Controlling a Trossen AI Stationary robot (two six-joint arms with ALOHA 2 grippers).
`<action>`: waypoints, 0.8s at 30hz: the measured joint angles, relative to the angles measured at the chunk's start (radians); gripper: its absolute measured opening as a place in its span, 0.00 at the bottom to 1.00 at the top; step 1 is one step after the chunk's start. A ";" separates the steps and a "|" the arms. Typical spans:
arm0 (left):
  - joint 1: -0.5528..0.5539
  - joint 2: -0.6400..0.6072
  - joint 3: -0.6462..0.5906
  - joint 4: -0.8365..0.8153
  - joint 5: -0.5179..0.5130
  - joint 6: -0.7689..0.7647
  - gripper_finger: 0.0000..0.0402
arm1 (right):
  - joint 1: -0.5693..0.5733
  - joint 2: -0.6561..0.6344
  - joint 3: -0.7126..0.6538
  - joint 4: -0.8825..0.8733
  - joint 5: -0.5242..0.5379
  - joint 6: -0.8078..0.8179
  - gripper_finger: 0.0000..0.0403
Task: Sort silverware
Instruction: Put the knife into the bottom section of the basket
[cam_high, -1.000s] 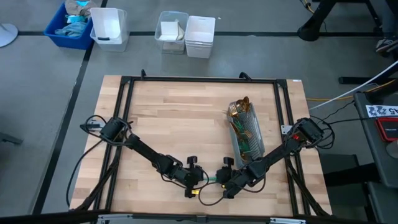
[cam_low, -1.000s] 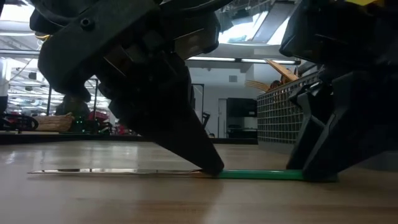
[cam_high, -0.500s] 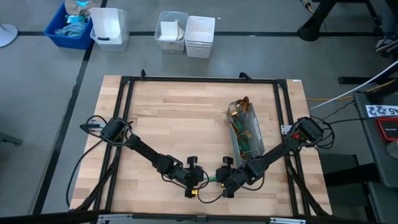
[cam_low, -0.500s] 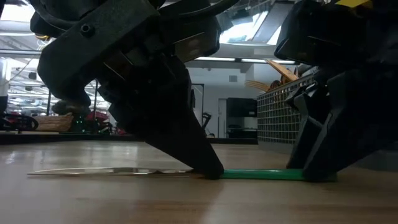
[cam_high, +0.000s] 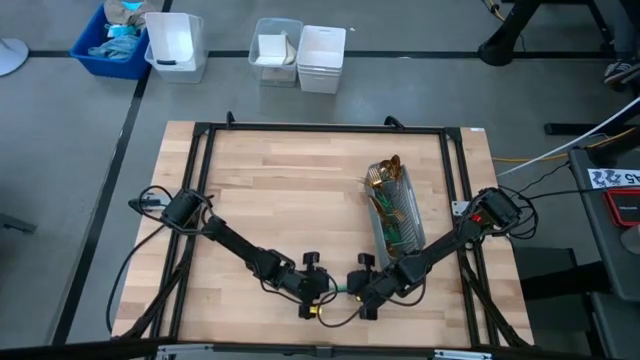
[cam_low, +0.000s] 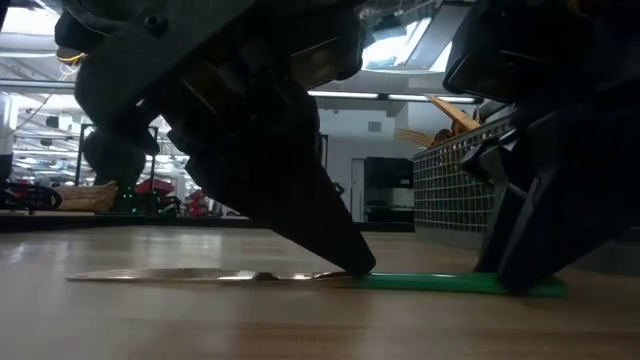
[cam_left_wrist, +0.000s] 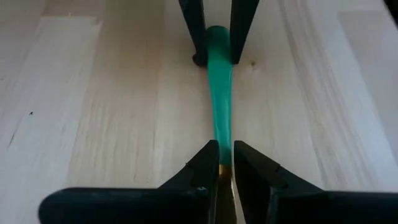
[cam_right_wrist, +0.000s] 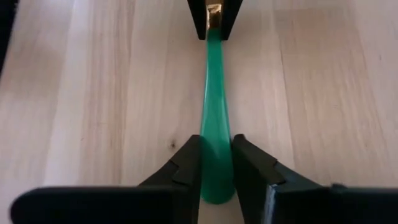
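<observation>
Right claw is clamped on the wide teal handle end of one knife lying flat at the near middle of the counter; left claw pinches its neck. Both grips should be kept level during handover. Remaining silverware stands in the caddy to the right.

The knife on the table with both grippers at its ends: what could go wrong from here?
1. Both grippers bracket one knife lying flat: the left gripper at the gold neck, the right gripper on the teal handle end. If they lift unevenly, it could twist or slip out.
2. The fingertips sit down at the wood table, so a closing pinch might scrape it.
3. The mesh caddy stands close by the right arm; a swing could nudge it.
</observation>
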 joint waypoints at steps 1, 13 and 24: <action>0.000 0.000 0.000 0.002 0.000 0.000 0.10 | 0.001 0.000 0.000 0.000 -0.001 0.000 0.19; 0.000 -0.002 0.000 -0.001 -0.001 -0.002 0.11 | 0.002 0.001 -0.001 0.014 -0.004 0.024 0.16; -0.001 -0.003 0.001 0.006 0.000 -0.017 0.11 | 0.002 0.002 -0.002 0.045 0.000 0.023 0.16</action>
